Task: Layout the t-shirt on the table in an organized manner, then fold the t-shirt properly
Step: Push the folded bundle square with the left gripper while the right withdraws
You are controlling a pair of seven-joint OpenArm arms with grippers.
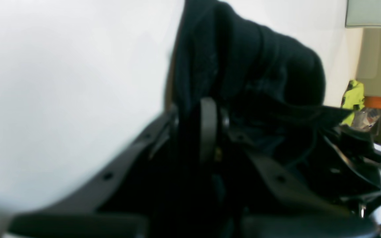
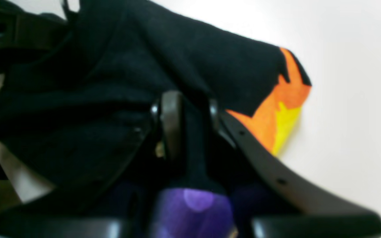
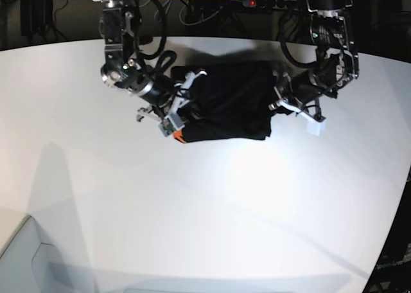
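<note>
The black t-shirt (image 3: 228,100) lies bunched at the upper centre of the white table (image 3: 205,209). The left (image 1: 215,122) gripper has its 2 fingers pinched tight on its fabric; the right gripper is part open at the shirt.

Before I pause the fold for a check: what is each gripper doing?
Left gripper: shut on the t-shirt.
Right gripper: part open at the t-shirt, near its orange print.

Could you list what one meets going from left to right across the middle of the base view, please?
Bare table → right gripper, part open at the t-shirt's edge → black t-shirt → left gripper, shut on the shirt's other edge → bare table again.
</note>
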